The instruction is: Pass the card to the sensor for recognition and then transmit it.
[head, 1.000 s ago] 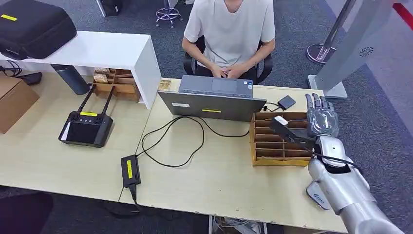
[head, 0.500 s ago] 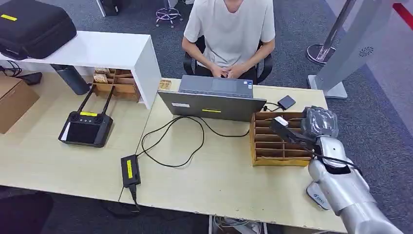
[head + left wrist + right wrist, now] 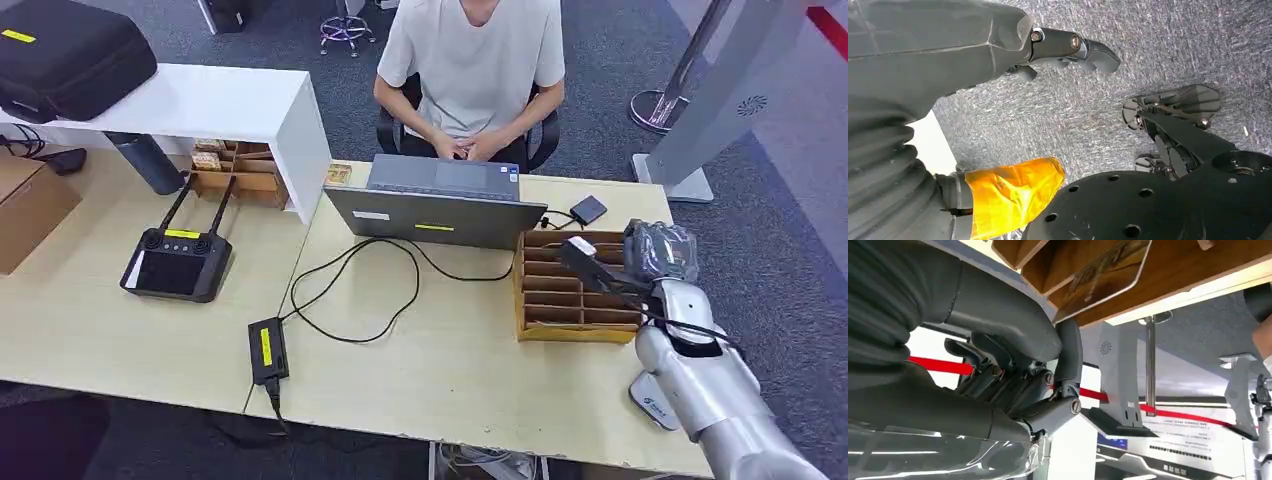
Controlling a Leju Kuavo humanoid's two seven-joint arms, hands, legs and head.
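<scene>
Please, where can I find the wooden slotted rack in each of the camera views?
Head view: wooden slotted rack on the table's right part, beside the laptop.
Right wrist view: its brown wood runs along the picture's upper edge.
Left wrist view: not in it; this camera looks at grey carpet.
Shared landmark: the grey stand with a round logo, also in the right wrist view.

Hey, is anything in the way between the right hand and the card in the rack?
Nothing visible. The right hand is right at the card in the wooden rack, thumb beside its corner.
</scene>
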